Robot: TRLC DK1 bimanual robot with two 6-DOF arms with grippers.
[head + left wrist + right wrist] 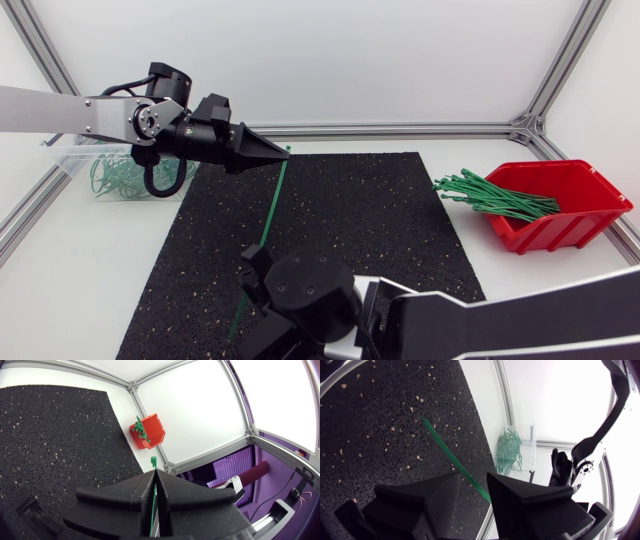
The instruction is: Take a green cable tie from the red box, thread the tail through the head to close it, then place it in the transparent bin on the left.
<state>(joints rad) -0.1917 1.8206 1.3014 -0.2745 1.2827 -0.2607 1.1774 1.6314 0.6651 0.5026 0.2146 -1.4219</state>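
Left gripper [275, 152] clenched on tie [274, 200] near head, above mat [400, 220] far edge. Right gripper [472, 485] fingers apart, tie's tail between them. Tie picked but unthreaded. Looping and drop in bin [65, 160], left of mat, remain.

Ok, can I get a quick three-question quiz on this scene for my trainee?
1. True or false: the red box is empty.
2. What are the left jaws shut on? A) a green tie B) the box's rim C) nothing
3. Fill in: looped ties lie in the clear ___ at far left.
Key: 1 false, loose ties lie in it; 2 A; 3 bin.
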